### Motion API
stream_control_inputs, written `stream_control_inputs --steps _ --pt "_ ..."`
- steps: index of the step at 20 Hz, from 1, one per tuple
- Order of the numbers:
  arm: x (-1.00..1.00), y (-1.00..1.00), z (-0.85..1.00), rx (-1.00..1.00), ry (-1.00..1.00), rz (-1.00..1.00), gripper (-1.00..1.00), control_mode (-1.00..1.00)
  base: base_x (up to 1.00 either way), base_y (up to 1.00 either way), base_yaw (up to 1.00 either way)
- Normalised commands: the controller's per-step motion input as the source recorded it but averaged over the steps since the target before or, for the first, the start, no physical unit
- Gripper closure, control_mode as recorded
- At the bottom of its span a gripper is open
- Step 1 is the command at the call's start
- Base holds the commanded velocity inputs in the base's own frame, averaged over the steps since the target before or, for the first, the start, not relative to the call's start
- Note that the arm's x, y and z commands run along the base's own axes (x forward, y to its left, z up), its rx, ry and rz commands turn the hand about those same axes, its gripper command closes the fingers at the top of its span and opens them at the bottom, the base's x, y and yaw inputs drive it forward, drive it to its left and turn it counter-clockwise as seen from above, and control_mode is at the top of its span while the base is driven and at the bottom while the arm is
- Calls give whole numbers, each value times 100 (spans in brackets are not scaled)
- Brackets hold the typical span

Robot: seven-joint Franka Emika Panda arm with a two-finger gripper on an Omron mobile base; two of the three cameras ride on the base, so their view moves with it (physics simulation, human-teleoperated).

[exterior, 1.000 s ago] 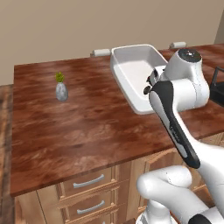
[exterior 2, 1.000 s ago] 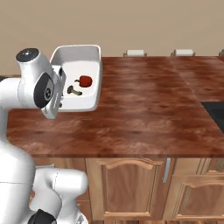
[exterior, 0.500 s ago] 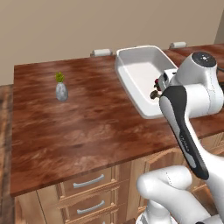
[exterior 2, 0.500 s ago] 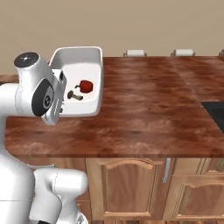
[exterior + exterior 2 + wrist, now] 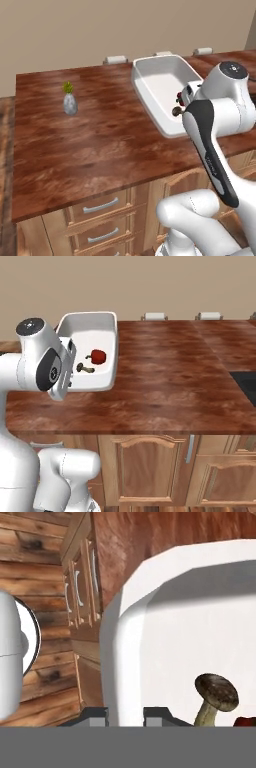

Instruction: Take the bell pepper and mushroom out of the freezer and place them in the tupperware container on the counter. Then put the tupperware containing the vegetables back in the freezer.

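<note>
Straddling the tupperware container (image 5: 131, 637) wall, the gripper (image 5: 126, 713) pinches it narrowly, mushroom (image 5: 215, 696) just beside.

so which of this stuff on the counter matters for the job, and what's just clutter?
Job:
- tupperware container
- bell pepper, in the container
- mushroom, in the container
- gripper, shut on the container's wall
- counter

Clutter:
- small plant in a grey vase

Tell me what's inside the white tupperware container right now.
In the tupperware container lie the red bell pepper and, beside it, the mushroom on its side. The robot's arm covers the container's near-left corner in the right base view, so that part of its floor is hidden.
</note>
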Motion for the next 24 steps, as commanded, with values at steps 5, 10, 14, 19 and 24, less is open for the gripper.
stream_control_inputs --steps 5,10,14,19,24 --pt "0 0 0 0 0 0 100 100 -100 0 0" --pt "0 0 0 0 0 0 100 100 -68 47 11" --pt "0 0 0 0 0 0 100 100 0 98 45" --pt "0 0 0 0 0 0 100 100 0 98 72" --pt "0 0 0 0 0 0 100 100 29 98 57"
